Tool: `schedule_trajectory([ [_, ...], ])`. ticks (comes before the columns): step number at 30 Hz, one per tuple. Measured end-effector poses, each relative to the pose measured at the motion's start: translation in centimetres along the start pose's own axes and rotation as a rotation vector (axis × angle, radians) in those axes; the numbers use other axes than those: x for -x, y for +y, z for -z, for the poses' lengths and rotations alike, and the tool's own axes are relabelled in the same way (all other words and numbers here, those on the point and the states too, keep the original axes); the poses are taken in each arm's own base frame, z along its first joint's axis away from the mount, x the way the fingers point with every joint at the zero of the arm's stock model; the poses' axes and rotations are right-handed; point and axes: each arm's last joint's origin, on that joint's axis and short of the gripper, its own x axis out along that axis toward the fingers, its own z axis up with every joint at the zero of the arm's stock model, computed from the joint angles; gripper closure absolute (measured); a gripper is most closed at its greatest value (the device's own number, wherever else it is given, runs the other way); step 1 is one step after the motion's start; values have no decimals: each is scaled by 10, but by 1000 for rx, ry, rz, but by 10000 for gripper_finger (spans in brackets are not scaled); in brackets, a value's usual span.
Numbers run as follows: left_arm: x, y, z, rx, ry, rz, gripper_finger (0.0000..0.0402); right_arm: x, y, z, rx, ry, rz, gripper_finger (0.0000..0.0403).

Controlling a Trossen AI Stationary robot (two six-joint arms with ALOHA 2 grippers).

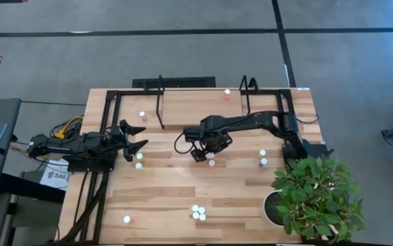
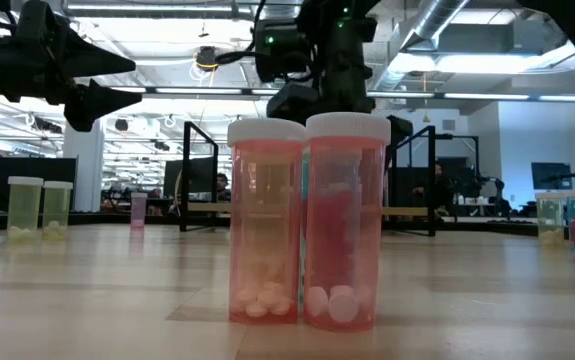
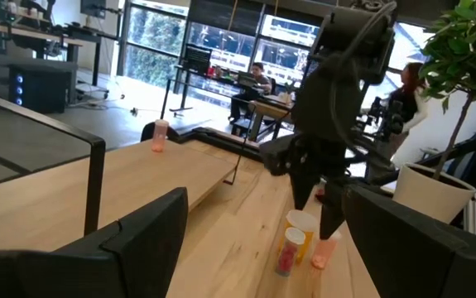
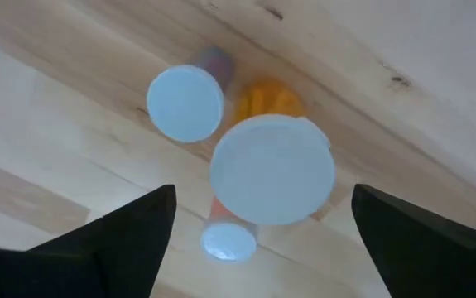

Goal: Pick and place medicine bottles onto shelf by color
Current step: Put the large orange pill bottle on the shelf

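Across the plank tabletop [image 1: 175,198] our right gripper [image 1: 203,154] hangs with fingers spread straight over clustered medicine bottles [image 4: 271,170], apparently freeing or choosing one, while our left gripper [image 1: 133,140] waits spread near the shelf [image 1: 196,106], where sorted bottles belong.

**Two pink bottles stand close to the camera**

Two pink medicine bottles [image 2: 305,222] with white caps stand upright, touching side by side, on the wooden tabletop [image 2: 87,300], white pills in their bottoms. A dark arm hangs above them. Two yellowish bottles [image 2: 39,207] stand far left; further bottles [image 2: 567,218] stand far right. The shelf's black hoops [image 2: 199,175] rise behind.
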Motion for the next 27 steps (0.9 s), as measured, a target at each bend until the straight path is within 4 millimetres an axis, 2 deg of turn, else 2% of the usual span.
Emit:
schedule_trajectory([
  [10, 0, 0, 0, 0, 0, -1, 90, -7, -3, -3, 2, -9, -17, 26],
  [27, 0, 0, 0, 0, 0, -2, 90, -10, -3, -6, -18, -29, -29, 124],
])
